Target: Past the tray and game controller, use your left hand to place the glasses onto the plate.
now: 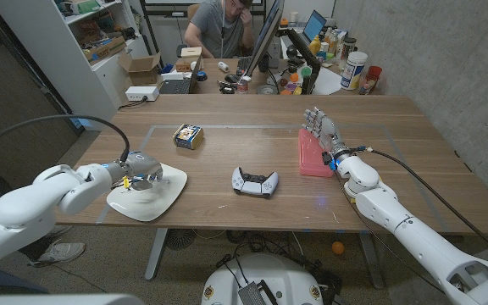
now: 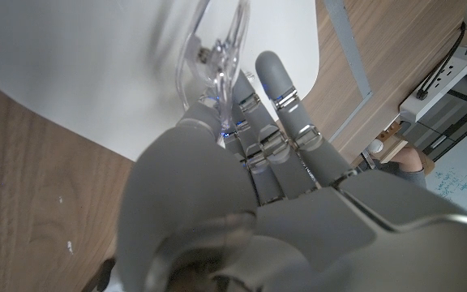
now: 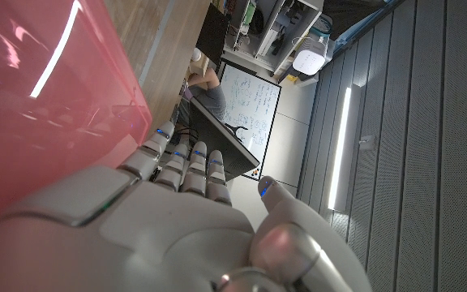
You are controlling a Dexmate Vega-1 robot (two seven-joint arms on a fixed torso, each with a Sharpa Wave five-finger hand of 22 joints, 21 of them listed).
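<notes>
Left hand [image 2: 242, 186], seen close from its own wrist: fingers [image 2: 286, 97] closed around the clear-framed glasses [image 2: 217, 49], which are held right over the white plate [image 2: 71, 65]; contact between glasses and plate cannot be told. In the head view the same left hand [image 1: 142, 167] sits over the plate [image 1: 163, 199] at the table's left front. Game controller [image 1: 254, 181]: white and black, mid-table, apart from the plate. Tray [image 1: 310, 157]: pink, right of the controller (translucent in the right wrist view [image 3: 47, 97]). Right hand [image 1: 322, 129]: held level above the tray's back right part, fingers extended and holding nothing. Small box [image 1: 188, 135]: behind the plate. Wooden table [image 1: 396, 144]. Person [image 1: 220, 25] seated at a desk beyond it.
</notes>
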